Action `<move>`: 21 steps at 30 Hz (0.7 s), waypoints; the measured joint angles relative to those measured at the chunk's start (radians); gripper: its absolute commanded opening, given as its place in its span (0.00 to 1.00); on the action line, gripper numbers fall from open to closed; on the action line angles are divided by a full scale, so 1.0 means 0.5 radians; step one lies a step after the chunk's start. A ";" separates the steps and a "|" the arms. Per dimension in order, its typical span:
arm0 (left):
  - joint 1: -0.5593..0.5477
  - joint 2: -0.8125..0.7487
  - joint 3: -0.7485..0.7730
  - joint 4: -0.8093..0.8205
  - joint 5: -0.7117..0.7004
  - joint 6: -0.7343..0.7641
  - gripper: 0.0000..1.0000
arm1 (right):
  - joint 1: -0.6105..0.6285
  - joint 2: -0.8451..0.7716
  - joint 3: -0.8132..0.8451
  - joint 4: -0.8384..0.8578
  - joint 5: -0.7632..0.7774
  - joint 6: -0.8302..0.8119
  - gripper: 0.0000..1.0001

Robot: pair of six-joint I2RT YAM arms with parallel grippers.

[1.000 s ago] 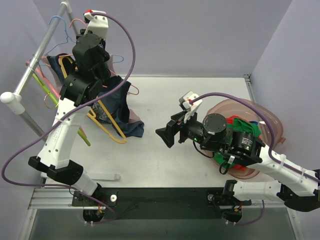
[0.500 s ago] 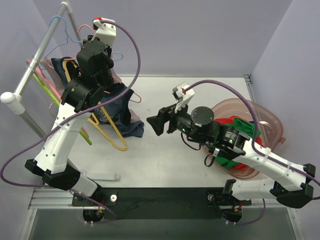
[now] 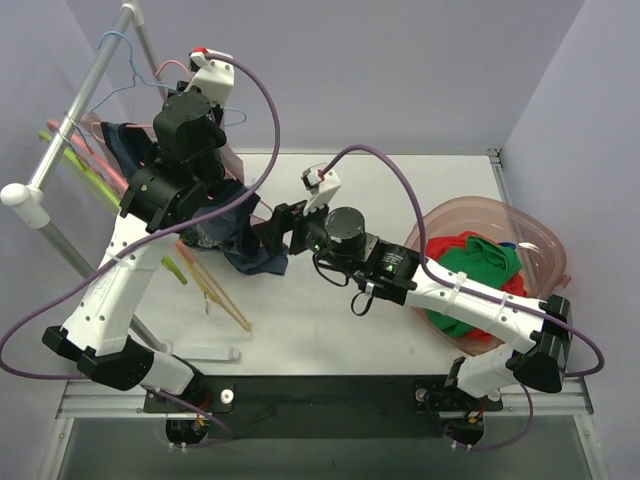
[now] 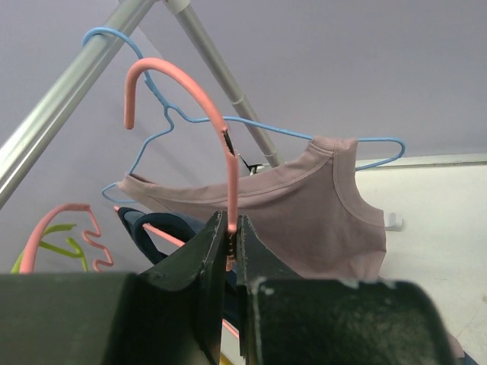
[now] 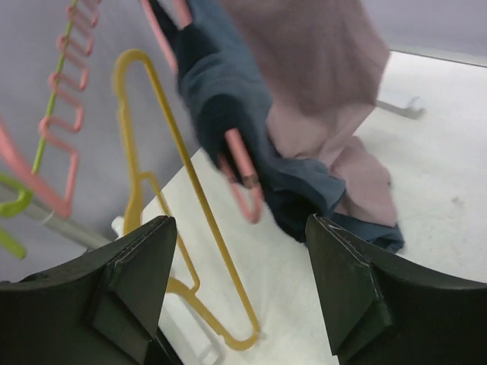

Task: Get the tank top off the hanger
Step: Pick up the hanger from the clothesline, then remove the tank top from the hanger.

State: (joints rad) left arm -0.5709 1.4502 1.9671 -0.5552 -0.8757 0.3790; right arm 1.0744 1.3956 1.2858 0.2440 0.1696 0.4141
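My left gripper is shut on the neck of a pink hanger, held up by the rack; it also shows in the top view. A navy tank top hangs on that hanger, and its lower part lies bunched on the table. One pink hanger end pokes out of the navy fabric. My right gripper is open and empty, just short of the navy top, with its jaws wide apart.
A mauve tank top hangs on a blue hanger on the rack rail. A yellow hanger is tilted upright beside the tops. A pink basket with green and red clothes stands at the right.
My right arm has reached left across the table, up to the navy top. My left gripper has shifted slightly back toward me with the pink hanger. The yellow hanger has slid lower.
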 measured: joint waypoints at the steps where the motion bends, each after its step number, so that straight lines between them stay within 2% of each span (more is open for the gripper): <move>1: -0.002 -0.002 -0.014 0.008 0.002 0.002 0.00 | 0.022 0.012 -0.005 0.014 -0.014 -0.005 0.72; 6: -0.021 -0.005 -0.048 0.011 0.011 0.006 0.00 | 0.213 0.017 -0.149 0.142 -0.114 -0.172 0.72; 10: -0.042 -0.005 -0.048 0.012 0.018 0.016 0.00 | 0.317 0.006 -0.401 0.246 -0.145 -0.252 0.69; 17: -0.134 -0.003 -0.047 0.011 -0.008 0.058 0.00 | 0.316 -0.024 -0.548 0.337 0.098 -0.307 0.61; 21: -0.266 0.012 -0.025 -0.005 -0.071 0.067 0.00 | 0.316 -0.132 -0.710 0.580 0.246 -0.326 0.63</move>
State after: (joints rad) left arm -0.7036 1.4563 1.9545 -0.5579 -0.9112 0.4126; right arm 1.2324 1.3296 0.9310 0.5339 0.2924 0.2512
